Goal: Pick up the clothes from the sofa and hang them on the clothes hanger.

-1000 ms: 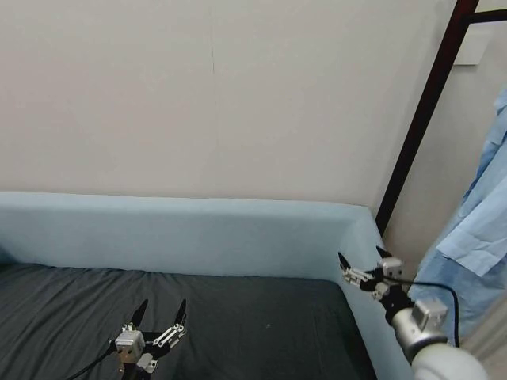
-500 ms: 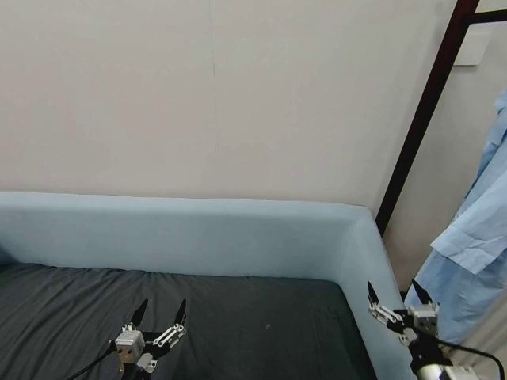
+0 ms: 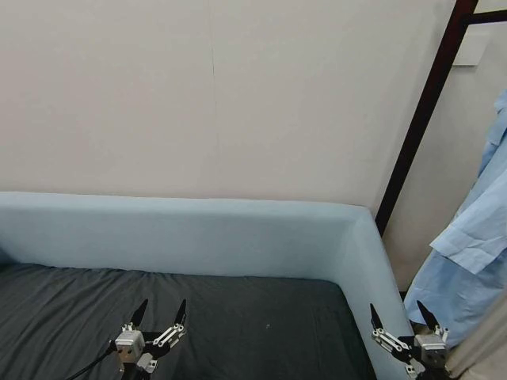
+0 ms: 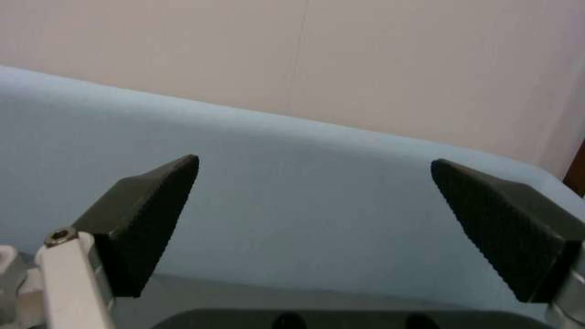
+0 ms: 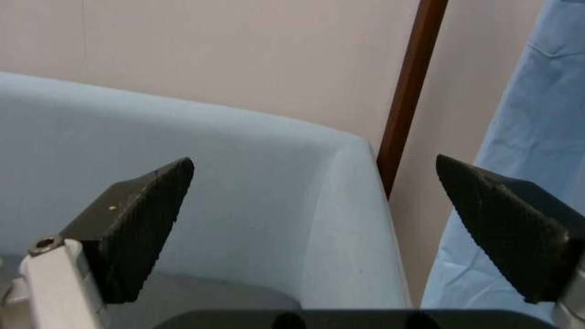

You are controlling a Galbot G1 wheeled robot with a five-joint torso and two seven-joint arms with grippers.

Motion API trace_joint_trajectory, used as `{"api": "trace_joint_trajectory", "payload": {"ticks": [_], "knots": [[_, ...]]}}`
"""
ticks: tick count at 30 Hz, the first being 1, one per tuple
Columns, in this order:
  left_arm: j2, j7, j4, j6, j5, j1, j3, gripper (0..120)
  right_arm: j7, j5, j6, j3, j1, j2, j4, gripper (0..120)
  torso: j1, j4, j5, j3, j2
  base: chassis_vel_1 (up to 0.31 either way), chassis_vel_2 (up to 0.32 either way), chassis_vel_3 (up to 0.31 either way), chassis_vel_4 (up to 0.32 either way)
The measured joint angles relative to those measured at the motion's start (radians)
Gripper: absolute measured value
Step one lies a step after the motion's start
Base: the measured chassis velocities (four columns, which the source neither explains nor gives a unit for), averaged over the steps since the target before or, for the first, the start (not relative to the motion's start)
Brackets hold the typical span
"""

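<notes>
Right gripper has dropped lower over the last second and now sits wide open by the end arm of the pale blue fabric sofa. It's near the light blue shirt, which hangs just beside the dark brown metal rack pole. Left gripper hasn't budged, fingers spread over the dark grey seat cushion.

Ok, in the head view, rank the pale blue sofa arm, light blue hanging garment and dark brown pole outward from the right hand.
1. Pale blue sofa arm, just left of the right hand.
2. Light blue hanging garment, just right; nearly tied with the arm.
3. Dark brown pole, behind the sofa's corner.
</notes>
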Motion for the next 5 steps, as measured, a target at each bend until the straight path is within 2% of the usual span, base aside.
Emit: {"api": "trace_joint_trajectory", "payload": {"ticks": [5], "knots": [[0.000,0.000,0.000,0.000,0.000,0.000,0.000,100,0.002,0.002,-0.003,-0.001,0.002,-0.002,0.000,100,0.000,0.0000,0.0000,0.000,0.000,0.000,0.000,0.000,0.000]]}}
